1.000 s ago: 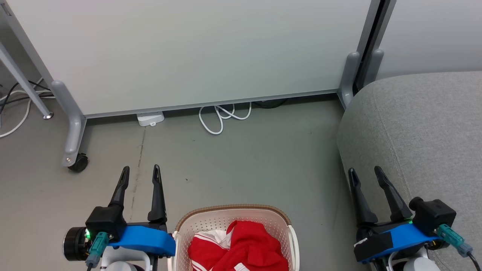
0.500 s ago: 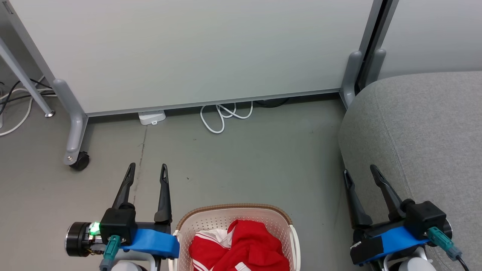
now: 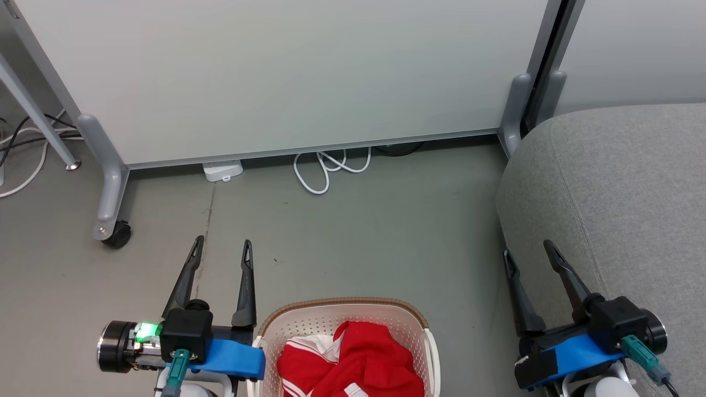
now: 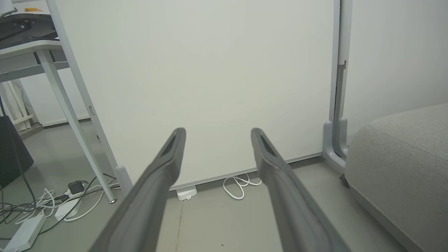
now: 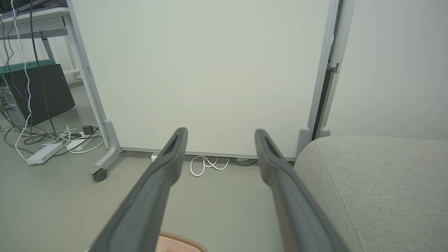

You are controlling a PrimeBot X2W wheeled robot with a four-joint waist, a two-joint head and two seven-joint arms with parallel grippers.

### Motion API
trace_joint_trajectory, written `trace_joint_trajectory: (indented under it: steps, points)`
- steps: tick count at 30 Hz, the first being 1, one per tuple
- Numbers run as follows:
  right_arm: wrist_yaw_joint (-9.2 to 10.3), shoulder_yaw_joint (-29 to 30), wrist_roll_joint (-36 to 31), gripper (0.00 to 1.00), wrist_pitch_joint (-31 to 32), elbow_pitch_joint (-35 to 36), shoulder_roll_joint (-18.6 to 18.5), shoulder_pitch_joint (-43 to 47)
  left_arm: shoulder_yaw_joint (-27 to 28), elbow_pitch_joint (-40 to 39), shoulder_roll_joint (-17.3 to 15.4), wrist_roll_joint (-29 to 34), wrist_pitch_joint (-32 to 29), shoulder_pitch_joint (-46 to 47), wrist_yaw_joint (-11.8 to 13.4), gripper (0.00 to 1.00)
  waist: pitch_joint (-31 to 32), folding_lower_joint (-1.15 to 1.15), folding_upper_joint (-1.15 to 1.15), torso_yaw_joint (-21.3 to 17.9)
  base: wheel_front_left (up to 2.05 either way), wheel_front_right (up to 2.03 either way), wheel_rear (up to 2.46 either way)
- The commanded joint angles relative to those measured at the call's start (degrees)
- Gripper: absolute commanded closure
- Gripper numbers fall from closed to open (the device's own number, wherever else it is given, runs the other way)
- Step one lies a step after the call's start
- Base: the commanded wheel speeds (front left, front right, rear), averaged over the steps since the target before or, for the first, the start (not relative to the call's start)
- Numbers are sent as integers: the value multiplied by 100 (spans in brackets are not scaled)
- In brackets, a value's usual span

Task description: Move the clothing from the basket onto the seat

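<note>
Sitting at the bottom centre of the head view, the basket [image 3: 342, 304] rests on the grey floor [image 3: 375, 231]. The clothing [image 3: 358, 358] is bunched inside it: red fabric with a white-striped fold at its left side (the frame edge cuts off the lower part of both). The seat [image 3: 618, 182] takes up the right side of that view, with a strip of floor between it and the basket.

The left tool [image 3: 223, 242] is at the lower left, its blue mount just beside the basket's left rim. Its two dark fingers point up the frame and stand apart, with bare floor between them. The right tool [image 3: 527, 248] is at the lower right, fingers likewise apart. One finger lies over the seat's near edge and the other over the cushion.

In the left wrist view the left tool [image 4: 217, 131] rises from the bottom edge, spread wide against a white partition panel [image 4: 210, 70], with the seat [image 4: 402, 157] at the right. In the right wrist view the right tool [image 5: 220, 130] is equally parted. The basket's brown rim [image 5: 178, 242] peeks in at the bottom edge, and the seat [image 5: 378, 182] is at the lower right.

A coiled white cable [image 3: 328, 168] lies on the floor at the panel's foot, upper centre of the head view, with a caster [image 3: 117, 236] further left.
</note>
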State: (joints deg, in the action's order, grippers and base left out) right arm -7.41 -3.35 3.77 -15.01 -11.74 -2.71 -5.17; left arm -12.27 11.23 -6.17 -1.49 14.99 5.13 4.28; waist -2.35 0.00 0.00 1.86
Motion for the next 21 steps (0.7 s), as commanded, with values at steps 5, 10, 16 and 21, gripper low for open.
trace_joint_trajectory:
  steps: [5,10,16,21]
  points:
    - [-14,32,45,0,-25,-33,-32,-66,50,15,26,-6,30,40,-47,0,-7,0,0,-2,0,0,0]
    - [-15,19,64,0,-25,-54,-31,-65,104,44,49,-36,29,30,-116,0,-5,0,0,-3,0,0,0]
    - [-14,8,78,0,-24,-83,-31,-76,160,53,78,-28,29,14,-166,0,-4,0,0,-9,0,0,0]
    - [-14,-7,100,0,-24,-89,-31,-73,189,56,103,-6,29,-1,-212,0,-7,0,0,-22,0,0,0]
